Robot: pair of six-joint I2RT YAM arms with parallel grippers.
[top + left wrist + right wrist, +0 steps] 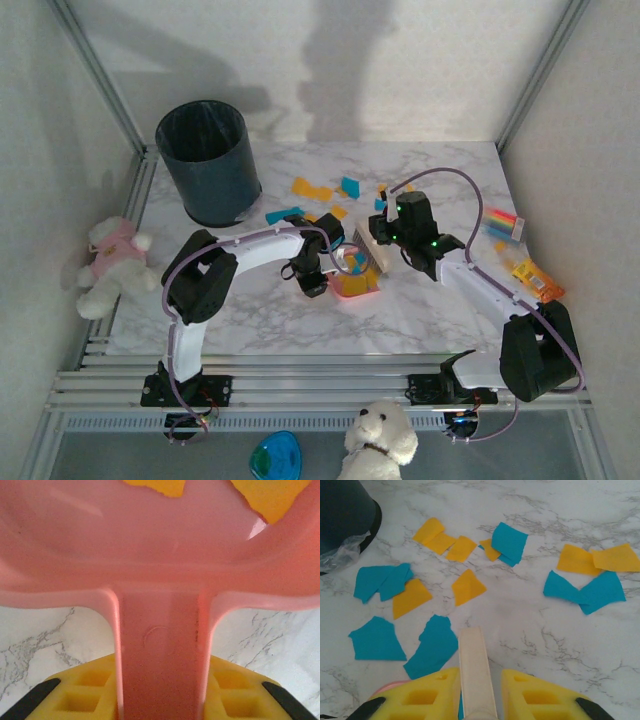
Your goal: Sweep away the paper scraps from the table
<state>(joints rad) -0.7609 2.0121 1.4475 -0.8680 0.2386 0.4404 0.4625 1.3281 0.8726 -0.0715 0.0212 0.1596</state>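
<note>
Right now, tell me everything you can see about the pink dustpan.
The pink dustpan looks like smooth, glossy moulded plastic: a shallow scoop with a raised rim and a flat handle carrying a faint round moulding mark. The left gripper is shut on that handle, its yellow fingers on either side. A few orange paper scraps lie inside. It sits over the marble table near the middle; whether it touches the tabletop I cannot tell.
</note>
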